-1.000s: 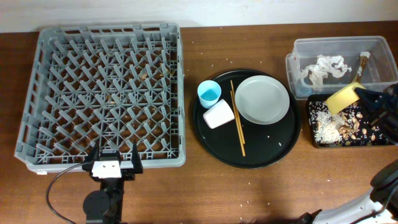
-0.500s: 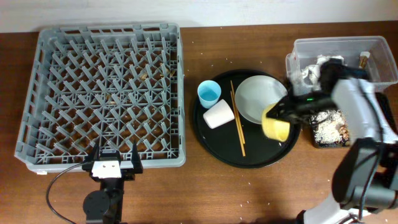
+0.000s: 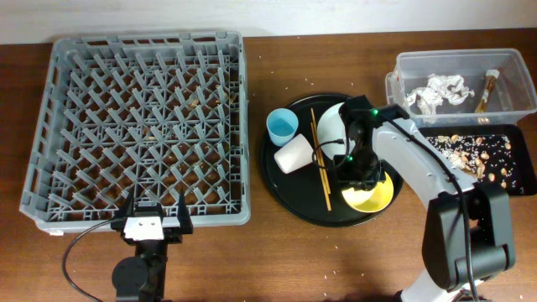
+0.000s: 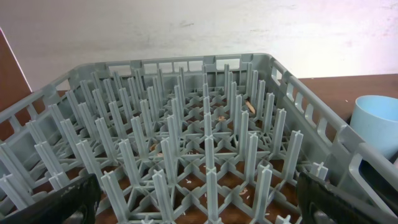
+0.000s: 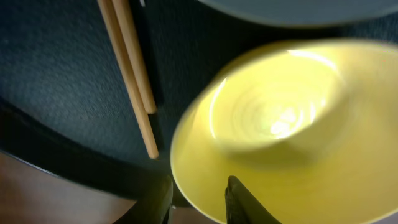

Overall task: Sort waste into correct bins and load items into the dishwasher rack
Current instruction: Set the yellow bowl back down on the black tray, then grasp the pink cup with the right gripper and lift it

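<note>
Right gripper (image 5: 198, 198): has just let go of yellow bowl (image 5: 292, 124) rim.
Left gripper (image 4: 199, 202): jaws wide (idle).
Risk: bowl could slip, knocking chopsticks (image 5: 127, 68).

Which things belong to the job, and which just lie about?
Job: grey pegged rack, clear plastic tub, shallow rectangular black tray, yellow bowl, blue cup, pinkish-white cup, grey round plate, wooden chopsticks, white paper napkins, brown wrapper stick, food scraps.
Lying about: round black tray, brown wooden table.
</note>
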